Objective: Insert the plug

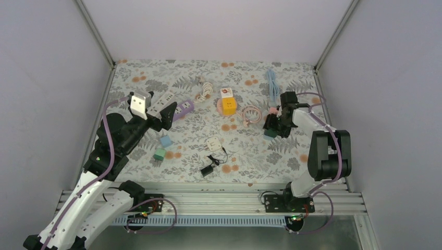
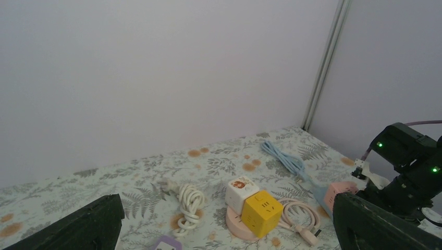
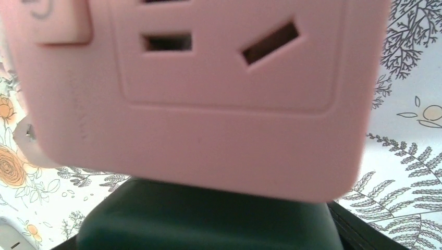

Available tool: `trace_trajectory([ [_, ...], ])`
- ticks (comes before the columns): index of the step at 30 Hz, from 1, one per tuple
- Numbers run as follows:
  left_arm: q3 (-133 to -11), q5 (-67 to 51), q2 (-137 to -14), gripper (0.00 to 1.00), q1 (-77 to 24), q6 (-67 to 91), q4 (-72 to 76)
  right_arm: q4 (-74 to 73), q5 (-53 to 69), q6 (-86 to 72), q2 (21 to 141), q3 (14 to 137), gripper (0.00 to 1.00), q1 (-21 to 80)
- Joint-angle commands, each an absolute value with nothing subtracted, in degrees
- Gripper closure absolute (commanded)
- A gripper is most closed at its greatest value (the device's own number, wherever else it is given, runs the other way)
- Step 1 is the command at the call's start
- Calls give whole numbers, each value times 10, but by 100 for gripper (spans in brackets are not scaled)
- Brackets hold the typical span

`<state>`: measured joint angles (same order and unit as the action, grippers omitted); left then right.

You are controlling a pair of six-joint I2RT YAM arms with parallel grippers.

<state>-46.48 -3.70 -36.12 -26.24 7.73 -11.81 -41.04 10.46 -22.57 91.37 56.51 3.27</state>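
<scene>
1. The right gripper (image 1: 272,126) is clamped on a dark green plug (image 3: 208,219), held against a pink socket cube (image 3: 198,104).
2. The left gripper (image 1: 162,115) is spread wide, empty, high above the table.
3. The fern-printed tablecloth (image 1: 271,156) is enclosed by plain pale walls (image 1: 208,26).

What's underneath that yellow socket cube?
A flat round pink plastic base sticks out beneath the yellow plastic socket cube and the white plastic cube beside it; the base's middle is covered by them.

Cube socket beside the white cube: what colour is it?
The cube socket is yellow, clearest in the left wrist view.
</scene>
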Motion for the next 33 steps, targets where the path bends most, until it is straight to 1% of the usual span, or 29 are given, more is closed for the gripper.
trace_trajectory([
  [1,-469,-41,-356,0,-262,74,-120,-413,55,-234,971,559,58,35],
  [6,-469,-40,-358,0,-262,74,-120,-419,19,-240,981,573,59,44],
  [8,-469,-40,-358,0,-262,74,-120,-422,5,-241,977,579,56,50],
  [10,-468,-40,-358,0,-262,75,-120,-430,-4,-242,971,586,50,52],
  [13,-469,-40,-358,0,-262,74,-120,-435,-8,-245,957,594,38,54],
  [18,-470,-43,-363,0,-262,74,-118,-434,37,-229,886,622,16,56],
  [20,-470,-44,-365,0,-262,74,-118,-440,33,-226,869,635,12,55],
  [22,-470,-45,-366,0,-262,75,-117,-449,27,-222,860,644,10,55],
  [24,-469,-46,-365,0,-262,76,-116,-456,19,-222,860,644,11,56],
  [33,-471,-45,-365,0,-262,74,-117,-462,-20,-239,871,606,23,60],
])
